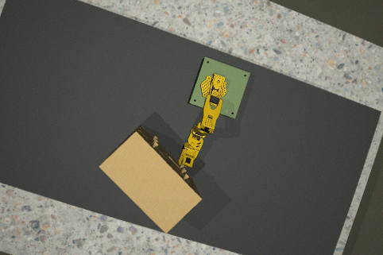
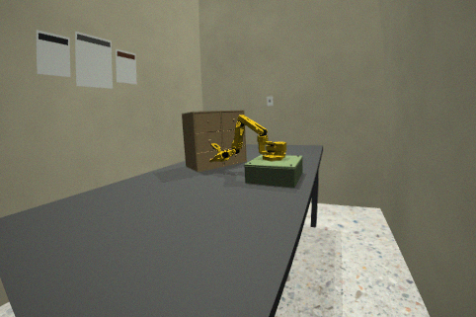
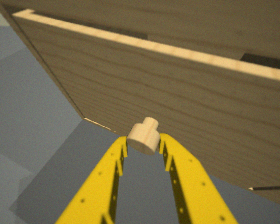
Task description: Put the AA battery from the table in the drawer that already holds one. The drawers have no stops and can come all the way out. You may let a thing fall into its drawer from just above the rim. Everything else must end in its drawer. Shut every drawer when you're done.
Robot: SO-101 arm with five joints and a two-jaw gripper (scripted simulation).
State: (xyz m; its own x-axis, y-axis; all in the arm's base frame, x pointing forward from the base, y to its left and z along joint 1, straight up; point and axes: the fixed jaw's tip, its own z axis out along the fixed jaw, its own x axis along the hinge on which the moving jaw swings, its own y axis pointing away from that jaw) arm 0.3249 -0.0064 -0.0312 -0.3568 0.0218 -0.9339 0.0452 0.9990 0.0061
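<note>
Starting at the left, the table (image 1: 59, 67) is lying broad and dark, giving plenty of room that nothing is using. The battery is not showing anywhere on it in any view, so I cannot tell where it is; it may be lying inside a drawer.

Next, the cabinet (image 1: 148, 179) is sitting at an angle with its front facing the arm, likely so that its drawers slide out toward the reach. Small knobs are sticking out along that front edge.

The drawer (image 3: 141, 85) in hand is standing almost flush, with only its pale top rim and a thin dark slit showing behind it. I judge that it is being shut, with a last sliver left to go.

The gripper (image 3: 142, 143) is clamping the knob (image 3: 143, 134) between its yellow fingers. Holding the knob this way is steering the drawer straight, which matters since there are no stops. The claw is hanging low, just above the table, with little room beneath it.

Further right, the arm (image 1: 208, 116) is stretching from its green base (image 1: 238, 86), leaving some reach for a final push. Beyond the base, the table is running on to its far edge, well apart from the work
</note>
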